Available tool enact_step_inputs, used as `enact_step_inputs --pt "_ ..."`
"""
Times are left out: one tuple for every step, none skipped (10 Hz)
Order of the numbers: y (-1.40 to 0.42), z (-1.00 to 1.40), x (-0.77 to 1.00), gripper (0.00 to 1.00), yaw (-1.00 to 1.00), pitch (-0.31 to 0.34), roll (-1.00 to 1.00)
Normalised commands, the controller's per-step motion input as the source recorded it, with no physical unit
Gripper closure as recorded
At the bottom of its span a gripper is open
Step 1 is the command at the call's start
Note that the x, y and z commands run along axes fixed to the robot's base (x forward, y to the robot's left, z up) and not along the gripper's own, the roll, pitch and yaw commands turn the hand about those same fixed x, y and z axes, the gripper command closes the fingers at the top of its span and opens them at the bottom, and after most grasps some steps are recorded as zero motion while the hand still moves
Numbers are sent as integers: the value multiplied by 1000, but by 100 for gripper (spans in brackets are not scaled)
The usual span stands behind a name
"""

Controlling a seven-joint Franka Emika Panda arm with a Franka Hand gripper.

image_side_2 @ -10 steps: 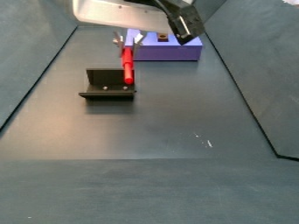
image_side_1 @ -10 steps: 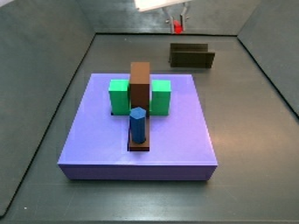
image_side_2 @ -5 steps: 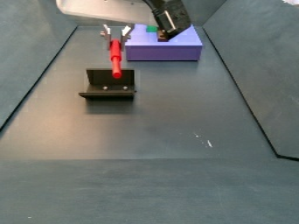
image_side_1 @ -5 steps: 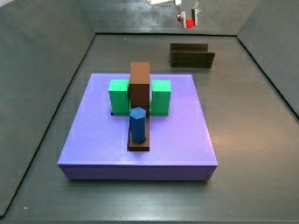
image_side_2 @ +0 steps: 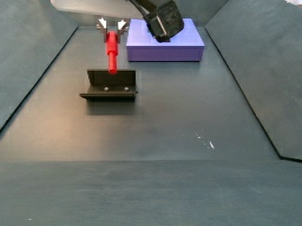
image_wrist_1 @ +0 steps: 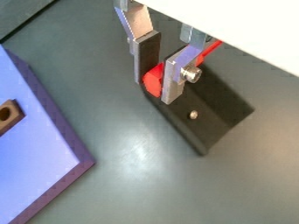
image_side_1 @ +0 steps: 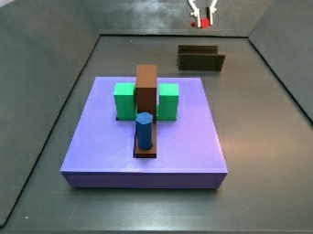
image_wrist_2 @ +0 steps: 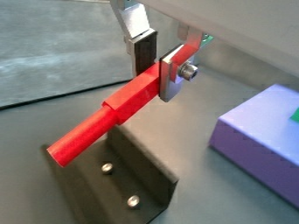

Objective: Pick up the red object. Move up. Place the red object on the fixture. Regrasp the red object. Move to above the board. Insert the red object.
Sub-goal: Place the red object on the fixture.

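The gripper (image_wrist_2: 158, 57) hangs above the small dark olive-brown trough-topped fixture (image_side_2: 109, 86), its jaws pinching the thin bright red peg (image_wrist_2: 105, 122) near one end. In both wrist views the flat silver fingers (image_wrist_1: 177, 74) press against the peg's sides, and the rest of the peg runs out beyond them towards the fixture. In a side view the red peg (image_side_2: 112, 50) hangs roughly level, its far end well above the fixture, not touching as far as can be told. The large flat lavender-purple board (image_side_1: 145, 137) with its green blocks lies well apart. Judging by this, the placing step is in hand: the peg's long axis lies roughly level above the trough.
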Motion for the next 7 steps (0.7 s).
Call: enact_step_inputs --pt "-86 -100 174 100 -149 -229 -983" --pt "-43 -149 191 100 -100 -194 -931" --pt "-23 -169 180 100 -83 -160 -911" --pt "0 -166 9 100 0 0 0" --pt "0 -409 34 100 0 -111 -243" --pt "0 -477 0 100 0 -214 -531" --pt "-6 -497 9 100 -11 -357 -571"
